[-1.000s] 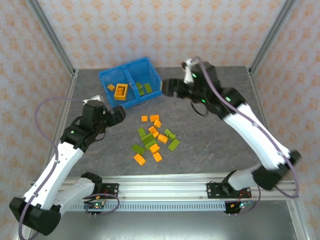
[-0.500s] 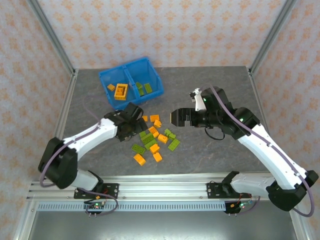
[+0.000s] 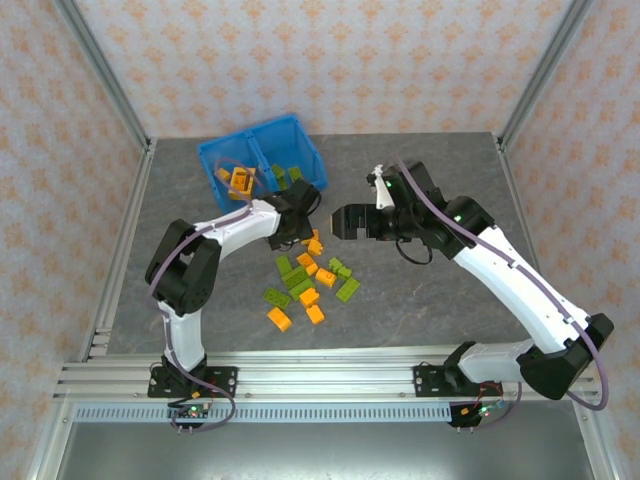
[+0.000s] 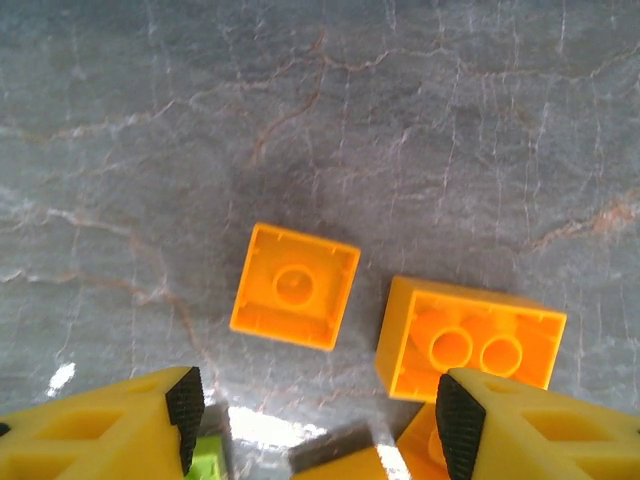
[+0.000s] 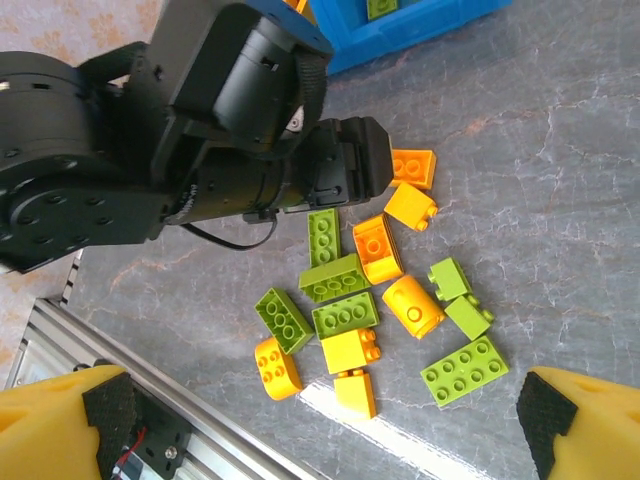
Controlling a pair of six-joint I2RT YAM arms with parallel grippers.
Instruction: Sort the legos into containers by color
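Legos (image 5: 345, 315) lie mostly in a loose pile on the grey stone-pattern table (image 3: 400, 300), just in front of the blue bin (image 3: 246, 133), and some are already inside the bin. In the right wrist view I count on the table seven orange bricks and seven green bricks, close together and some of them touching. It is possible that more are hidden under the left arm. In the left wrist view two orange bricks lie upside down beside each other with a small gap, one small square brick (image 4: 295, 286) and one longer brick (image 4: 470, 343). In the bin, the left compartment holds the hollow orange frame (image 3: 241, 180), and the right compartment holds green bricks (image 3: 285, 178). I see at least two there, but the exact number I cannot tell. The left gripper (image 4: 318, 405) is low over the far side of the pile, near the front wall of the bin. Its two fingers are apart at a medium width, with bare table between them, and they hold nothing. The right gripper (image 5: 322, 405) hangs above the pile from the right side, its fingers spread very wide and also empty.
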